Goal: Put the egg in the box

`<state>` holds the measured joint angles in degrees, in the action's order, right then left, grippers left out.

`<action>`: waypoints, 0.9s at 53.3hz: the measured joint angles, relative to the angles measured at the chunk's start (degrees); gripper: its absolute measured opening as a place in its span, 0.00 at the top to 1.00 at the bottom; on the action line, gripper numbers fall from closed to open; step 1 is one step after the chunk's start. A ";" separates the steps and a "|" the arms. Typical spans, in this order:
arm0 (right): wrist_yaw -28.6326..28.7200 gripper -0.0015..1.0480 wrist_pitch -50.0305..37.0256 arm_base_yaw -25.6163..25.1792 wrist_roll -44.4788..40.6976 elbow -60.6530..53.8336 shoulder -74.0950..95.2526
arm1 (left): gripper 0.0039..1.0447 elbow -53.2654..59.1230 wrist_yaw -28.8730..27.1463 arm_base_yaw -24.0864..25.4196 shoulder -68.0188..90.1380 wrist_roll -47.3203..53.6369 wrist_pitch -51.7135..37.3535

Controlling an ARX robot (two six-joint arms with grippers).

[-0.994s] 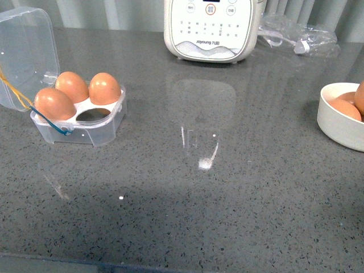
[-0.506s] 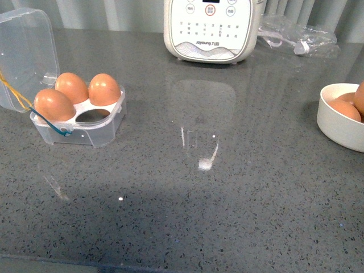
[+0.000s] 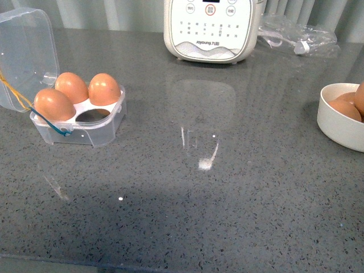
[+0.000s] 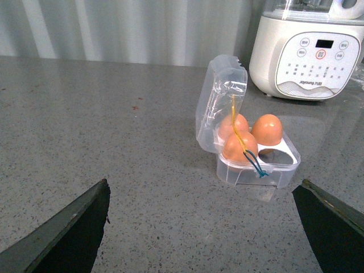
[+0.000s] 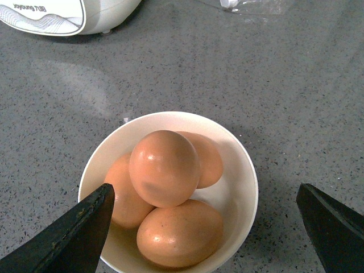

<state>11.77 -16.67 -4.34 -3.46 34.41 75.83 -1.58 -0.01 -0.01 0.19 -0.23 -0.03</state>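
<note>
the right pincer hung spread wide above the white bowl, its two dark fingers standing well apart to either side of the bowl and pinching nothing. the egg lay on top of the pile in that bowl, resting on three other brown eggs, and nothing touched it. in the front view the bowl sat at the right edge of the grey speckled counter. the left pincer was spread just as wide and empty, over bare counter, facing the box. the box stood far across the counter from the bowl, at the left, with its clear lid swung up and back. three eggs filled its white tray, and the near slot on the bowl's side showed dark and open. yellow and blue elastic loops hung down its front. a white cooker stood at the back, with a crumpled clear bag beside it.
</note>
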 joint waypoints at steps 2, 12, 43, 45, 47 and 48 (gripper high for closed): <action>0.13 0.07 -0.28 0.24 0.00 0.26 0.61 | 0.06 0.00 0.00 0.00 0.00 0.00 0.00; 0.11 0.07 -1.88 1.31 -0.02 0.81 2.71 | 0.06 0.00 0.00 0.00 0.00 0.00 0.00; -1.16 0.13 -5.62 3.15 0.17 3.76 9.42 | 0.06 0.00 0.00 0.00 0.00 0.00 0.00; -1.18 0.17 -5.62 3.23 0.17 3.85 9.62 | 0.06 0.00 0.00 0.00 0.00 0.00 0.00; -1.18 0.22 -5.62 3.37 0.22 4.09 9.92 | 0.06 0.00 0.00 0.00 0.00 0.00 0.00; -1.16 0.23 -5.62 3.41 0.22 4.15 10.03 | 0.06 0.00 0.00 0.00 0.00 0.00 0.00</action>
<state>10.61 -22.28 -0.93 -3.25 38.57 85.86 -1.58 -0.01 -0.01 0.19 -0.23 -0.03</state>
